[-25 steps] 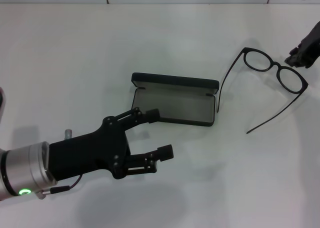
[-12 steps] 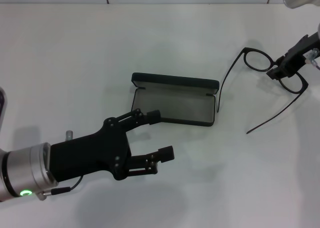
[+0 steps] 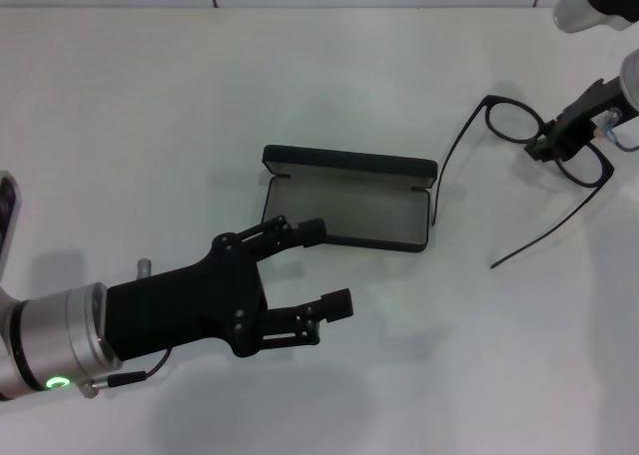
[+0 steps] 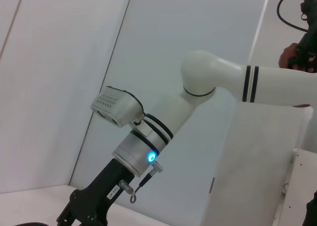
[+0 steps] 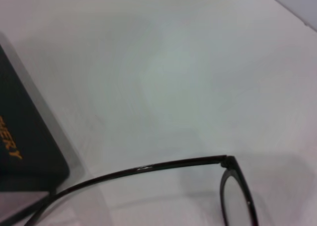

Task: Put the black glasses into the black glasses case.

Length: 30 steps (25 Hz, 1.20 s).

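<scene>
The black glasses [image 3: 513,123] lie unfolded on the white table at the right, temple arms pointing toward me. My right gripper [image 3: 555,139] sits right at their bridge, between the two lenses. In the right wrist view one temple arm and a lens rim of the glasses [image 5: 174,164] show close up. The black glasses case [image 3: 349,208] lies open mid-table with its grey lining up and nothing inside; its lid corner with orange lettering [image 5: 22,154] shows in the right wrist view. My left gripper [image 3: 327,265] hovers open just in front of the case, holding nothing.
White tabletop [image 3: 150,106] stretches around the case, with a wall seam along the far edge. The left wrist view shows the right arm's white links [image 4: 218,77] and black gripper against pale panels, and a person's hand at the upper right.
My right gripper has come in from the glasses' right edge to their bridge. The glasses and case lie as before. The left arm has barely shifted.
</scene>
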Each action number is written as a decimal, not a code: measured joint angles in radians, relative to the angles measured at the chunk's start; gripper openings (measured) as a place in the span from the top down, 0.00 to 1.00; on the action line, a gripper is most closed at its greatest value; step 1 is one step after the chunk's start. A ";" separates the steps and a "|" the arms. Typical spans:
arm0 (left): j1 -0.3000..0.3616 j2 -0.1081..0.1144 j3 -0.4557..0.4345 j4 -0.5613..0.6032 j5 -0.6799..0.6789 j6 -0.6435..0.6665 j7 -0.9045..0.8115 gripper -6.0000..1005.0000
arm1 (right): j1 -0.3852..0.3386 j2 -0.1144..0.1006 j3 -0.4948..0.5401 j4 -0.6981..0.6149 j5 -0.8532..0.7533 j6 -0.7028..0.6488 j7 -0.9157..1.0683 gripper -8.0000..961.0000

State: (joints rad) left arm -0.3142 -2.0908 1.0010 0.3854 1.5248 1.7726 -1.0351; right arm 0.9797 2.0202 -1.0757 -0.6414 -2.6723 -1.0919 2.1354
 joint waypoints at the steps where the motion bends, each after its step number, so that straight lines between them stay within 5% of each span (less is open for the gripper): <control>1: 0.000 0.000 0.000 0.000 0.000 -0.001 0.000 0.11 | 0.002 0.000 0.000 0.007 0.007 0.006 -0.005 0.62; 18: 0.000 0.000 -0.004 -0.011 0.000 -0.003 0.009 0.11 | 0.011 0.001 -0.001 0.037 0.036 0.051 -0.042 0.87; 30: -0.001 0.000 -0.004 -0.011 -0.010 0.011 0.009 0.11 | -0.045 -0.015 0.010 -0.121 0.036 -0.069 -0.045 0.87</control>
State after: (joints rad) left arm -0.3151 -2.0906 0.9970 0.3744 1.5144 1.7832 -1.0261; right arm 0.9344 2.0056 -1.0658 -0.7625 -2.6364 -1.1606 2.0907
